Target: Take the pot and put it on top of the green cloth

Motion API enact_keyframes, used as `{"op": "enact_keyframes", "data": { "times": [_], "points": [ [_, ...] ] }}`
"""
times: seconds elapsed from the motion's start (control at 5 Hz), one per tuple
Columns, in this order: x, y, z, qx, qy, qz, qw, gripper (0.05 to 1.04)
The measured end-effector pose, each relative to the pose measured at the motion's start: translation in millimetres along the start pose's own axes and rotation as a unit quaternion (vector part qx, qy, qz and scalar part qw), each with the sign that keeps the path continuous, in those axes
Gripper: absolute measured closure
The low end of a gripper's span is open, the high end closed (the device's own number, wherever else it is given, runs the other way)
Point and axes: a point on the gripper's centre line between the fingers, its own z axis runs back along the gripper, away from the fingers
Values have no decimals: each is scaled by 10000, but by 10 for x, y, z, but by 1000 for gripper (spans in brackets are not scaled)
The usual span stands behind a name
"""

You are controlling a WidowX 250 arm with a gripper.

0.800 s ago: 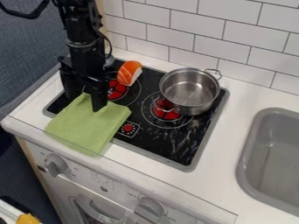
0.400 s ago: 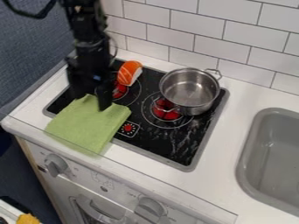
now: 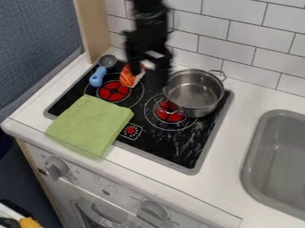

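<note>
The smooth white counter (image 3: 253, 100) held a black, glossy, grey-rimmed stovetop (image 3: 179, 149), streaked with pale marks. The rounded grey sink (image 3: 259, 133) was cut off at the view's edge. The folded green cloth (image 3: 90, 124), soft and squarish, overlapped the stovetop and counter. The round, shiny metal pot (image 3: 193, 91), with looped wire handles, stood on the stovetop's sink side, well apart from the cloth, partly hiding a red burner (image 3: 170, 116). Just beside it, the black gripper (image 3: 147, 81) hung with its fingers apart, partly hiding the orange-and-white toy sushi (image 3: 127, 78). The blue-handled ladle (image 3: 97, 78) had a grey bowl.
</note>
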Motion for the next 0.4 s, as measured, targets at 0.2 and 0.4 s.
{"op": "enact_keyframes", "data": {
  "times": [0.2,0.4],
  "points": [
    [301,-450,-103,69,68,-647,9979,83],
    [503,-779,-90,188,-23,-780,9968,83]
  ]
}}
